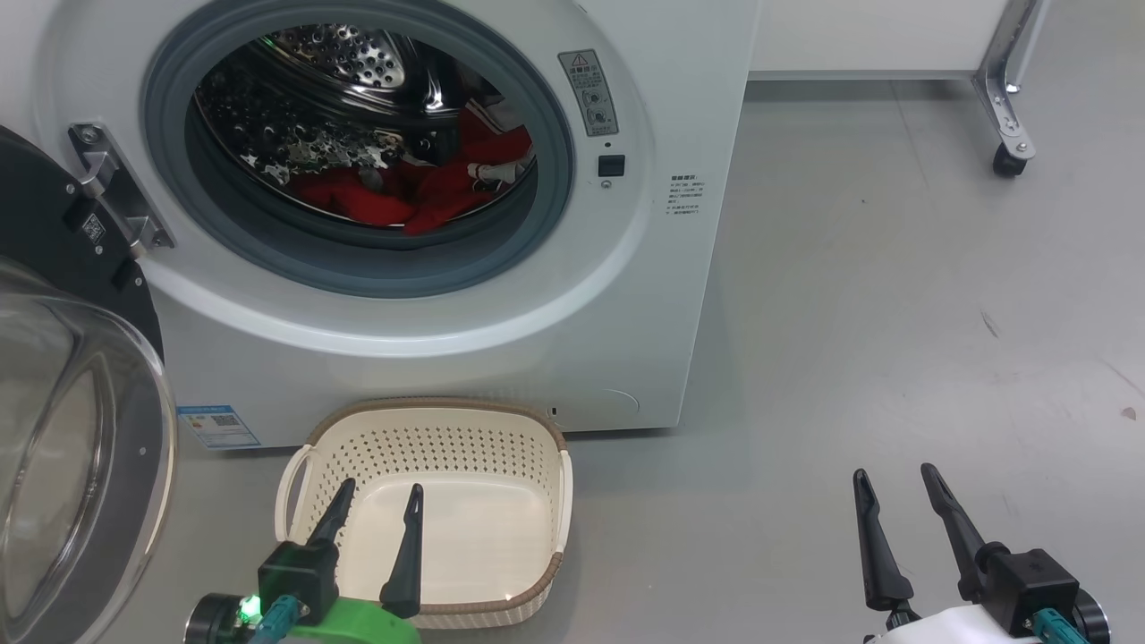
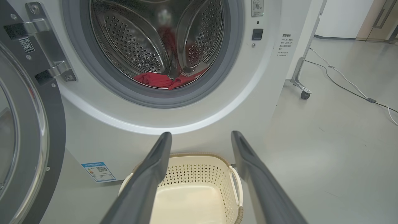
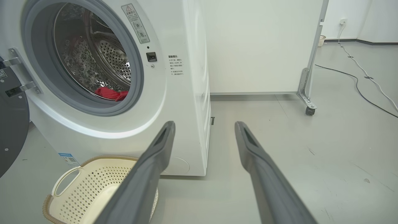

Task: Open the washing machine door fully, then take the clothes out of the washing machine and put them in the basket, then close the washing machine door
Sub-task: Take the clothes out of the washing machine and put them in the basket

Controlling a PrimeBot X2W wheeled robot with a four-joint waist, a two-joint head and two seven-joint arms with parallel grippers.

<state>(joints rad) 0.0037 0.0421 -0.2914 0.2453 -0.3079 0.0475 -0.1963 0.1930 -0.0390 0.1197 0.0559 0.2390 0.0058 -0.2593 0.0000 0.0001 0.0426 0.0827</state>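
Left gripper (image 1: 381, 487), released: the two dark tapered fingers are spread apart with nothing grasped, and are seen over the hollow of the basket (image 1: 447, 447). Right gripper (image 1: 895, 471), likewise released and empty, is held over bare grey floor (image 1: 894, 313), well apart from the basket and clear of the washing machine (image 1: 537, 340) (open room is left all round it).

The basket, of cream perforated plastic with a brown woven-look rim and loop handles, is set on the floor just before the machine's front bottom edge; nothing is held in it. A small blue label (image 1: 217, 427) bearing a square code is fixed at the machine's lower left corner; its print is too small to be read. A grey warning sticker (image 1: 589, 91) with a triangle sign and a block of small text (image 1: 685, 195), both illegible, are placed right of the opening.

The washing machine door (image 1: 36, 206), glossy black with a bulging clear window, is swung open on a metal hinge (image 1: 116, 188) at the left. The clothes (image 1: 376, 201), red with white trim, are lying at the bottom of the perforated steel drum (image 1: 358, 63), behind the grey rubber ring (image 1: 555, 134). A castor (image 1: 1008, 161) of a white panel is seen at the far right.
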